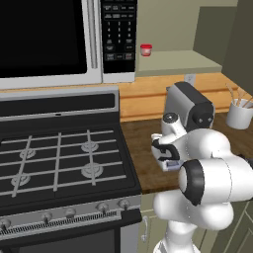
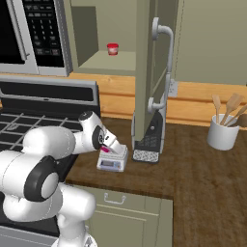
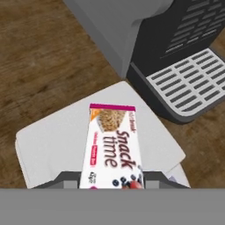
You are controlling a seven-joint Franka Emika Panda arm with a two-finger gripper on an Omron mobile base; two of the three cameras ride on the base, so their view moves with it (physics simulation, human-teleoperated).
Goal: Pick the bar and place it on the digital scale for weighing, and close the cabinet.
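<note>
bar (image 3: 112, 143): held at its near end in the claw, hanging directly over the digital scale; contact with the platform cannot be told.
bar axis: long axis runs straight out from the claw, toward the coffee machine.
bar look: flat glossy wrapper, white with magenta edge, "Snack time" print, berries pictured at the near end.
gripper (image 2: 107, 149): pressed together, pinching the bar; pink end seen at its tip in the right base view.
digital scale (image 3: 52, 140): light-grey rounded square, smooth matte top, wider than the bar; bluish display on front (image 2: 110, 165).
coffee machine (image 2: 150, 140): just beside the scale; black ribbed body, perforated silver drip tray.
counter (image 2: 202, 183): dark wood grain, under the scale.
cabinet (image 2: 147, 62): above the scale, olive-beige panelled door judged open, silver handle.
jar (image 1: 146, 49): red-lidded, on the cabinet shelf.
next move: judged a release onto the platform.
</note>
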